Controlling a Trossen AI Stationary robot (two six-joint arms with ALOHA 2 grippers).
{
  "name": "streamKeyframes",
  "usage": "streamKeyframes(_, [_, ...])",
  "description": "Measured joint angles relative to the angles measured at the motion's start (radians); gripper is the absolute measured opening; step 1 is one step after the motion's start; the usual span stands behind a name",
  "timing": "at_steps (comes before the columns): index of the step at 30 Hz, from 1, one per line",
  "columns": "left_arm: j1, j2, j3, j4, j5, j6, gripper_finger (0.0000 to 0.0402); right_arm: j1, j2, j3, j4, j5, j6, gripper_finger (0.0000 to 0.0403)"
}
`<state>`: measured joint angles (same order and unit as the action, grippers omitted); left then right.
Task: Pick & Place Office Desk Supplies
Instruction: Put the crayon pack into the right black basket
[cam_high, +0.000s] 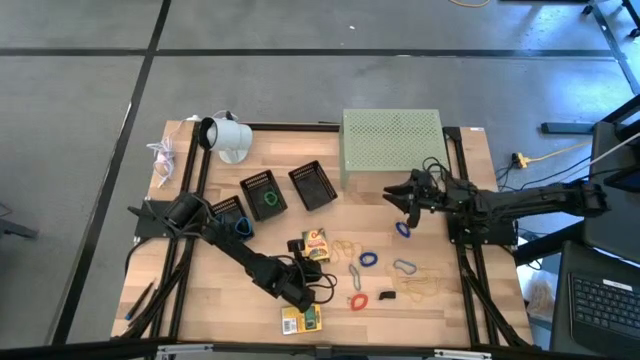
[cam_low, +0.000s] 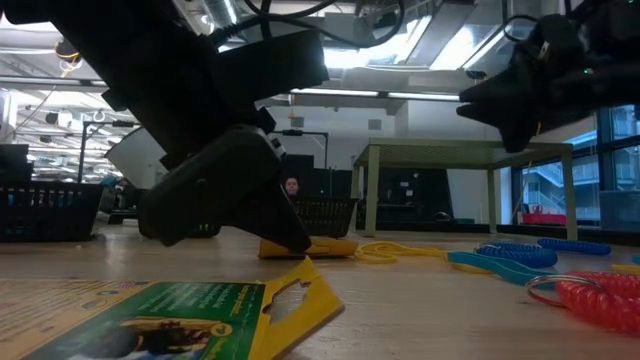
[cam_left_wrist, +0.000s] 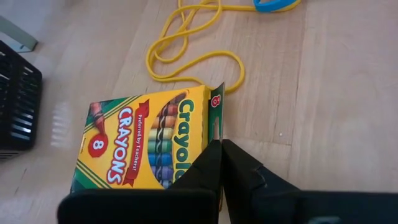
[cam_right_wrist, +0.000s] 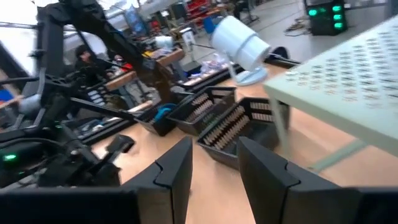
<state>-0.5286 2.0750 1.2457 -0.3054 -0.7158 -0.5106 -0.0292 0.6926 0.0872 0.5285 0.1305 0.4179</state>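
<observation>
A yellow crayon box (cam_left_wrist: 143, 143) lies flat on the table near its middle (cam_high: 316, 243). My left gripper (cam_left_wrist: 221, 149) is shut, its tips at the box's edge (cam_high: 306, 270). A second yellow packet (cam_high: 300, 320) lies flat by the near edge. Loose blue (cam_high: 368, 259), red (cam_high: 357, 300) and tan (cam_high: 425, 288) rubber bands and a black clip (cam_high: 386, 296) lie to the right. My right gripper (cam_high: 408, 205) hangs above the table in front of the pale green stand (cam_high: 392, 140). Its fingers are open and empty (cam_right_wrist: 214, 165). My left gripper's shut fingertips (cam_left_wrist: 217, 155) meet the crayon box at its short end, where the flap is (cam_left_wrist: 214, 127). They come slanting down from the near left. The box lies flat on the table. Whether the tips rest on the box or against its side, I cannot tell.
Three black baskets (cam_high: 264, 193), (cam_high: 311, 184), (cam_high: 228, 212) stand behind the box, one with a green band inside. A white cup-like object (cam_high: 225, 135) stands at the far left corner. Yellow bands (cam_left_wrist: 186, 56) lie just to the right of the box.
</observation>
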Motion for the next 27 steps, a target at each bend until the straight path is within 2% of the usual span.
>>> streamKeyframes(4, [0.001, 0.000, 0.000, 0.000, 0.000, 0.000, 0.0002, 0.000, 0.108, 0.000, 0.118, -0.055, 0.000, 0.0131])
streamKeyframes(8, [0.001, 0.000, 0.000, 0.000, -0.001, 0.000, 0.0002, 0.005, 0.212, 0.003, 0.217, -0.067, 0.000, 0.0131])
streamKeyframes(12, [0.006, 0.000, 0.000, 0.000, -0.001, 0.000, 0.0003, 0.023, 0.319, 0.087, 0.233, -0.071, -0.019, 0.0131])
streamKeyframes(15, [0.011, 0.000, 0.001, 0.001, -0.001, 0.000, 0.0002, 0.037, 0.402, 0.192, 0.175, -0.119, -0.081, 0.0131])
streamKeyframes(18, [0.014, 0.000, 0.001, 0.003, -0.001, 0.000, 0.0002, 0.045, 0.484, 0.305, 0.042, -0.170, -0.143, 0.0131])
streamKeyframes(22, [0.014, 0.000, 0.001, 0.003, 0.000, 0.000, 0.0002, 0.046, 0.600, 0.407, -0.138, -0.176, -0.185, 0.0131])
streamKeyframes(27, [0.012, 0.000, 0.001, 0.003, 0.000, 0.000, 0.0003, 0.046, 0.744, 0.430, -0.111, -0.176, -0.196, 0.0131])
